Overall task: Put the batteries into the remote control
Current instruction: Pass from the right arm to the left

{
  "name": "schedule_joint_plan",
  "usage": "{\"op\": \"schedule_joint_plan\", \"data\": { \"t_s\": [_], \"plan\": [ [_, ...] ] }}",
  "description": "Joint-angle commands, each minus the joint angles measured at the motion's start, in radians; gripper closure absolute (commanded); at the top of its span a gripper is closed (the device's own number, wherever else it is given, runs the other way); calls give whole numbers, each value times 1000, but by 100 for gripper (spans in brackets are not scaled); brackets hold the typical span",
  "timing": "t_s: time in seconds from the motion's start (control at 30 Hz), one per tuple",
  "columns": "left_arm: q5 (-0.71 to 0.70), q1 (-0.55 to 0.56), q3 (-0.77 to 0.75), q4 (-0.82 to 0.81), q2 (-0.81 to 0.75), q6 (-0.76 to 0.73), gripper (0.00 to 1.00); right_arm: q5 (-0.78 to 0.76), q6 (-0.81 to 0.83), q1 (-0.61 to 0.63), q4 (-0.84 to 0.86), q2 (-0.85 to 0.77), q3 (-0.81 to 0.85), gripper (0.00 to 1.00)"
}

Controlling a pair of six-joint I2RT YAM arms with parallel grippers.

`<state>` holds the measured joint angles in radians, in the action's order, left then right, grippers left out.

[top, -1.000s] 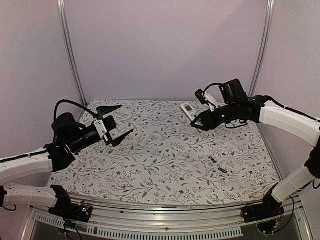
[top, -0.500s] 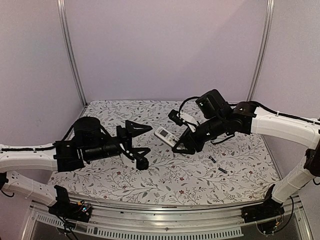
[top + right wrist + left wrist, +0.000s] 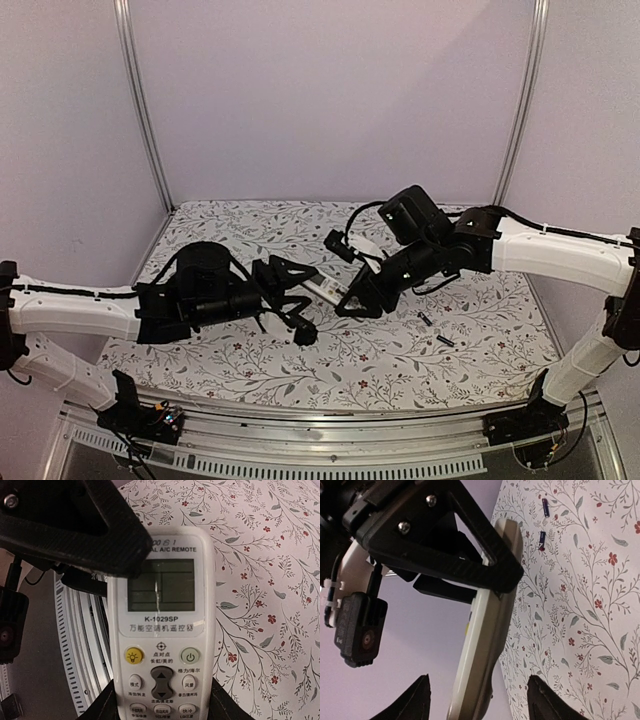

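Note:
Above the middle of the table the white remote control (image 3: 325, 289) hangs in the air, my right gripper (image 3: 352, 300) shut on its lower end. In the right wrist view its face (image 3: 161, 630) shows display and buttons, with my fingers (image 3: 102, 706) pressed on both long edges. My left gripper (image 3: 298, 302) stands open around the remote's other end. In the left wrist view the remote (image 3: 487, 630) runs edge-on between my left fingertips (image 3: 420, 702), with a gap on each side. Two small dark batteries (image 3: 424, 320) (image 3: 445, 341) lie on the cloth at the right, also visible in the left wrist view (image 3: 545, 506) (image 3: 542, 537).
A floral cloth (image 3: 400, 360) covers the table. An aluminium rail (image 3: 300, 462) runs along the front edge, and upright frame posts (image 3: 140, 110) stand at the back corners. The right arm's finger (image 3: 445, 555) and wrist camera (image 3: 359, 630) crowd the left wrist view.
The right arm carried the remote from the back of the table to the middle. The left arm swung in to meet it, and its jaws have narrowed around the remote.

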<state>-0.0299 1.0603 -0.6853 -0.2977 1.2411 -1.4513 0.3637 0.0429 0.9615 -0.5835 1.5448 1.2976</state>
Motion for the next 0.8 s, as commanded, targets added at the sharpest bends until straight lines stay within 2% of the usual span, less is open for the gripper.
{"op": "schedule_joint_plan", "data": {
  "t_s": [0.0,0.17,0.37,0.47,0.5,0.57,0.63,0.7,0.73,0.77],
  "plan": [
    [-15,12,-17,-53,24,14,39,32,16,14,7,15,28,69],
    [-40,13,-16,-70,37,9,55,42,25,16,11,14,27,69],
    [-34,16,-14,-75,25,25,81,32,34,16,17,15,26,70],
    [-42,21,-11,-73,20,38,94,25,34,16,23,14,25,66],
    [-46,24,-10,-71,20,44,98,23,35,16,26,13,25,63],
    [-58,30,-8,-68,17,60,100,10,31,16,32,9,25,52],
    [-70,38,-10,-63,11,99,100,-19,27,16,38,1,25,32],
    [-85,45,-25,-38,1,174,100,-55,23,16,42,-12,25,7],
    [-93,48,-37,-13,-5,234,100,-71,25,16,45,-23,25,2],
    [-99,49,-58,31,-9,297,100,-84,27,16,52,-44,25,1]
  ]
}}
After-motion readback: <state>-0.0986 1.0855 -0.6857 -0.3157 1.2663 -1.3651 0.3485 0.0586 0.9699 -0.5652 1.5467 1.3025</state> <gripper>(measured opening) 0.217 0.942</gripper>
